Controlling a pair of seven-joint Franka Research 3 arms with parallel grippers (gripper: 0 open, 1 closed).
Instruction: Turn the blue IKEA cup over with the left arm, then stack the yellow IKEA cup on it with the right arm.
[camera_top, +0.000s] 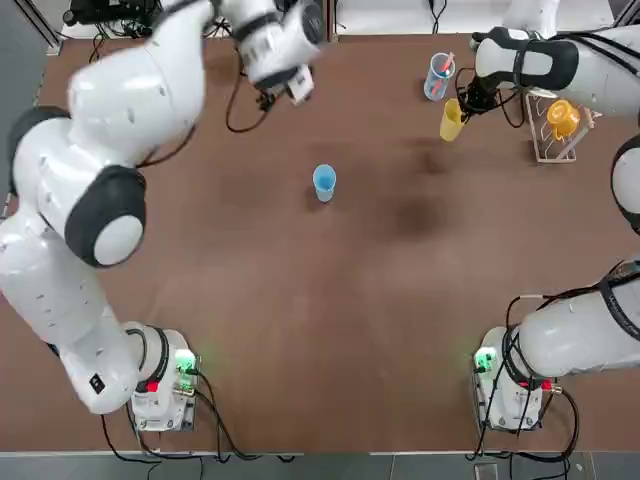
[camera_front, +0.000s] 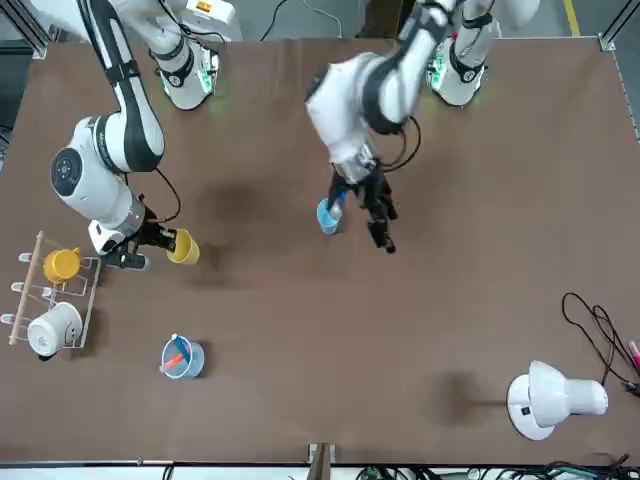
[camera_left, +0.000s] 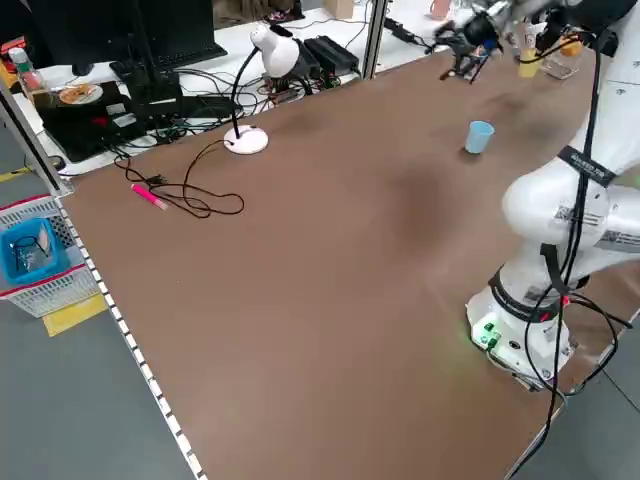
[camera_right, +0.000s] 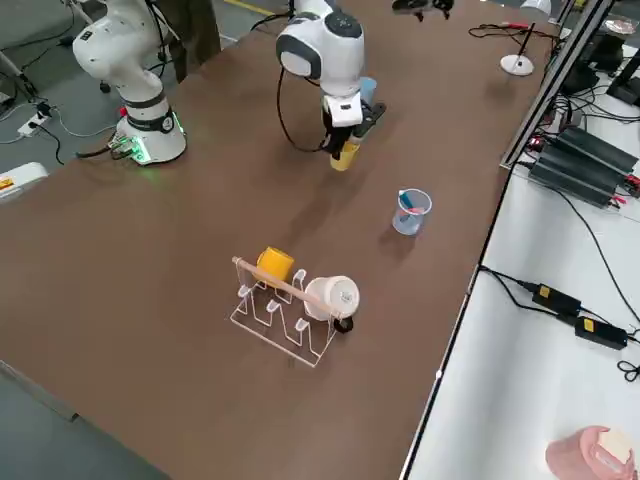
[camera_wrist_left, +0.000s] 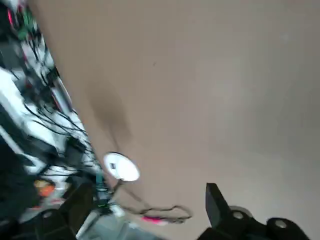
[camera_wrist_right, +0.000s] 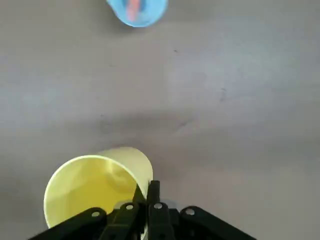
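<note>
A brown work surface spreads beneath two white Franka arms. The left arm's hand hangs above the surface, its two fingers spread wide with nothing between them. The right arm's hand, fingers pinched shut on the cup's wall, grips the yellow IKEA cup on the robot's right side of the surface.

A white wire rack with a wooden bar stands at the far right as the robot faces, bearing an orange-yellow mug and a white mug. A white desk lamp stands at the far left, near a loop of dark cable.

A see-through blue tumbler containing sticks stands near the rack. The yellow IKEA cup is tilted in the right hand's grip. The blue IKEA cup stands mouth up on the surface, between the two arms and apart from both hands. A pink marker lies beside the cable.
</note>
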